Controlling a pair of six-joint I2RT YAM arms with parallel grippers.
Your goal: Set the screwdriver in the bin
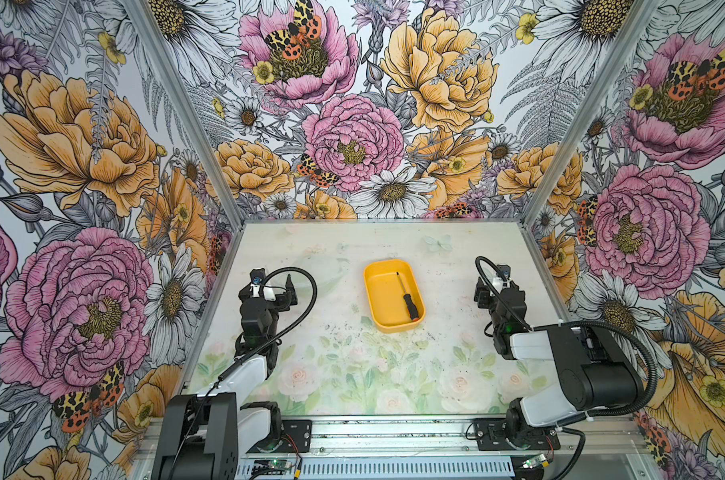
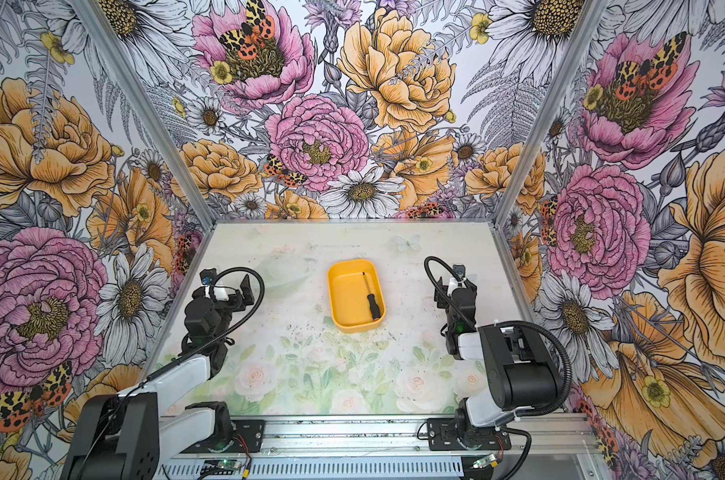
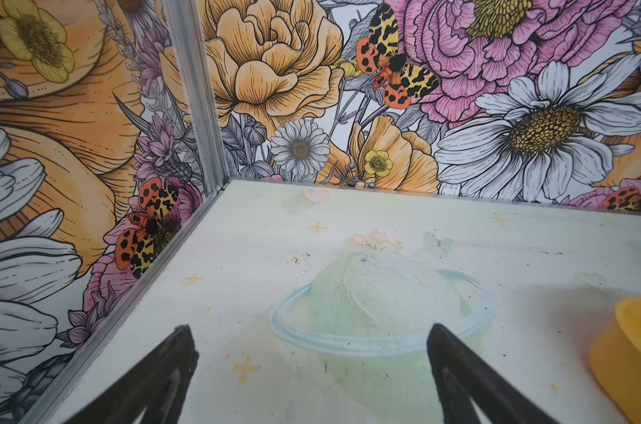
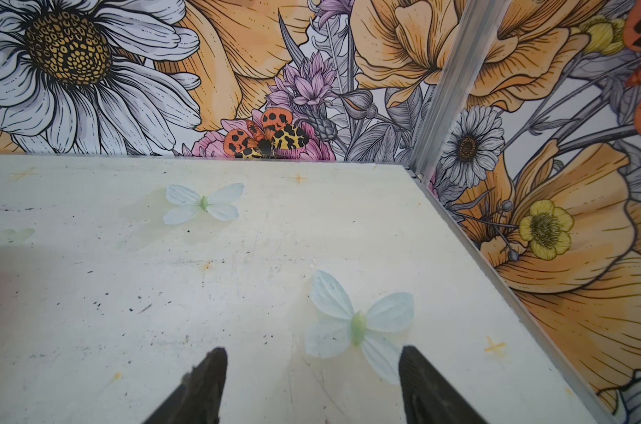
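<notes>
**Screwdriver's in the bin, both claws empty**

Your screwdriver is lying flat inside the yellow bin, along the wall on the side of your right claw. The bin sits between the two claws, well apart from each. Your left claw is spread wide with nothing in it, over bare table, and a corner of the bin shows off to its side. The right claw is spread and empty too, with a printed butterfly just ahead of it.

bin at centre, open table around it, walls on three sides
</notes>
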